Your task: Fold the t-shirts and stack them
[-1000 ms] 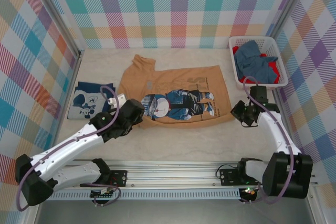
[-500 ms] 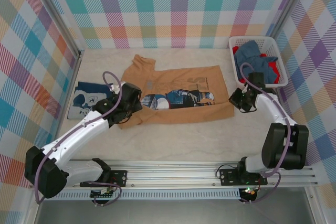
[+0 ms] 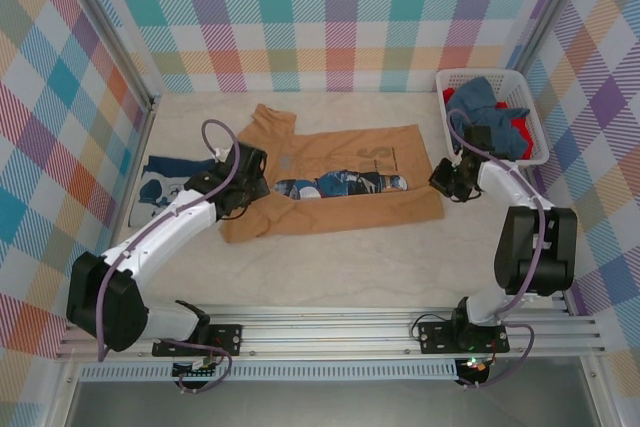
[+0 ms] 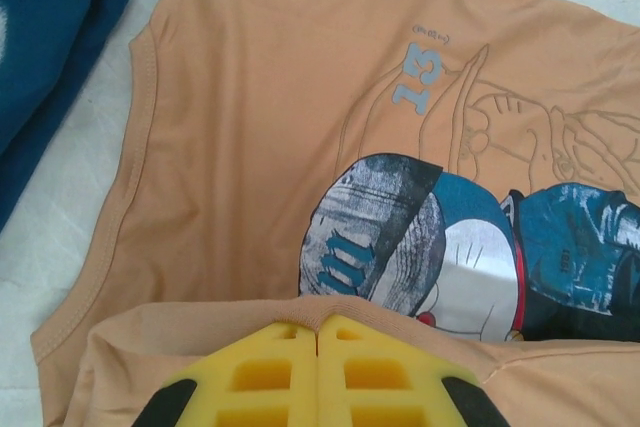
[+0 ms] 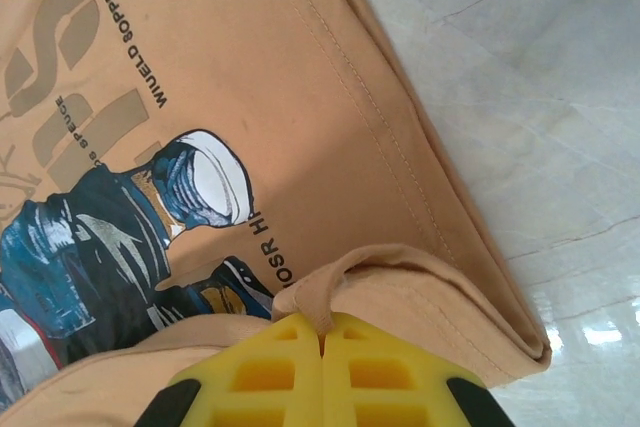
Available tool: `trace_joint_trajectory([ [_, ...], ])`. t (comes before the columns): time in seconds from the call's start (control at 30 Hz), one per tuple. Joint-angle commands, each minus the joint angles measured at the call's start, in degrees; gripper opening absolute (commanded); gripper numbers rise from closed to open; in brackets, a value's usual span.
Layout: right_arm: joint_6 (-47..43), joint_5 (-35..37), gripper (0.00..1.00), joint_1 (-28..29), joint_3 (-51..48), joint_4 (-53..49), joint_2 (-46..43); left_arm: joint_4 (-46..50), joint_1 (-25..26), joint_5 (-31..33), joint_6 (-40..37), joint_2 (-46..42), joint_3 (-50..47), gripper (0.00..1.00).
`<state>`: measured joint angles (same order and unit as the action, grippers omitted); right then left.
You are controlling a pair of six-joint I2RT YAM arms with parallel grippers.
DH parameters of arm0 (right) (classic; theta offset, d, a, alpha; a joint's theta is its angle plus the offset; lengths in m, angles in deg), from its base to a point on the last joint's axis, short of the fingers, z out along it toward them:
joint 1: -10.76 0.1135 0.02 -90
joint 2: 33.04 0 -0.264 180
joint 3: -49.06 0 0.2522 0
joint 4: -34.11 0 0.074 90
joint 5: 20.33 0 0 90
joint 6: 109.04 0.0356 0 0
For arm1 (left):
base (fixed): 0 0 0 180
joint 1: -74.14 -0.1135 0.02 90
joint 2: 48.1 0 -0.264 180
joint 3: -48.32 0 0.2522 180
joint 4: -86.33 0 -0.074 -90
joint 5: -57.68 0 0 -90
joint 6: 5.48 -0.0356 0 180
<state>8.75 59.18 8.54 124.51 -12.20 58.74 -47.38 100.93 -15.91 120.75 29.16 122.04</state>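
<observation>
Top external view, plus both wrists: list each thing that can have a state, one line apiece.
tan t-shirt: spread flat, near edge lifted and folded partway over its print.
navy t-shirt: folded, lying left of the tan one.
blue t-shirt: crumpled in the basket.
red t-shirt: crumpled, mostly under the blue one.
basket: upright, holding both.
left claw: shut on the tan t-shirt's near edge.
right claw: shut on its near-right corner.

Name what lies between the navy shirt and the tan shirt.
A narrow strip of bare table, seen in the left wrist view, separates navy shirt from tan shirt.
</observation>
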Motion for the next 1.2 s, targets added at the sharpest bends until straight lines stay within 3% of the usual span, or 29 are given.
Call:
trace_joint_trajectory([
  [0.0,-1.2,0.9,0.00,0.3,1.8,0.1,2.0,-1.9,-1.5,-1.2,-2.2,2.0,1.4,0.00],
  [0.33,-1.3,2.1,0.00,1.1,4.3,0.8,7.8,-3.9,-3.6,-1.9,-2.8,6.9,2.4,0.00],
  [1.17,2.7,7.0,0.00,2.2,4.7,3.2,7.5,-5.6,-8.2,-4.5,-4.9,14.8,7.9,0.00],
])
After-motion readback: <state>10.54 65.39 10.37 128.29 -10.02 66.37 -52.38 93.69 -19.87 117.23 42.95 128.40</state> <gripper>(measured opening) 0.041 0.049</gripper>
